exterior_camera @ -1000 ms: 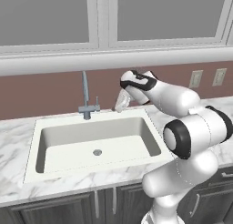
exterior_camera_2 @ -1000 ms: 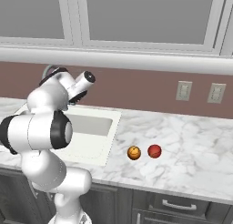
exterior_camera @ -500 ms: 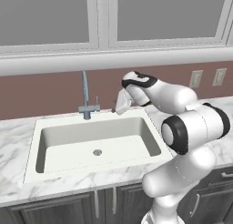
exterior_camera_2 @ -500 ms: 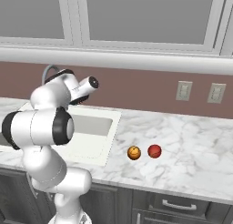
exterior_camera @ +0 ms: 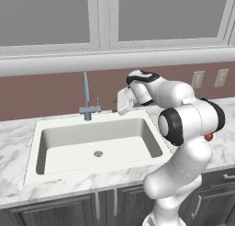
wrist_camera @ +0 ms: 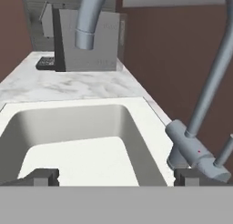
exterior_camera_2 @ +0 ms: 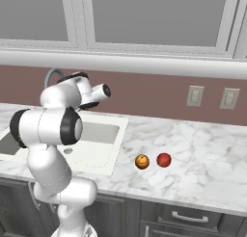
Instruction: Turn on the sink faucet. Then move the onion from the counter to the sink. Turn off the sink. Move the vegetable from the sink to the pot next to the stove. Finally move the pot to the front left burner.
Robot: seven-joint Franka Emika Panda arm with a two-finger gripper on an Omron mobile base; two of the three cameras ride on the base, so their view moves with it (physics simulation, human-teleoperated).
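Over the sink (exterior_camera: 32, 163) the hand (exterior_camera: 123, 102) hangs wide open and empty — beside the sink faucet (exterior_camera: 86, 94)

No lettering, numbers, brand marks or signs can be read anywhere here. The white marble counter with grey veins (exterior_camera_2: 202, 154) is unmarked, and the two cream wall outlet plates (exterior_camera_2: 195, 96) on the brown backsplash are plain. The grey metal base of the tall grey-blue gooseneck faucet (wrist_camera: 193, 150) carries one tiny red dot, not a legible character. The grey boxy appliance at the far end of the counter (wrist_camera: 88, 41) shows no legible marks.
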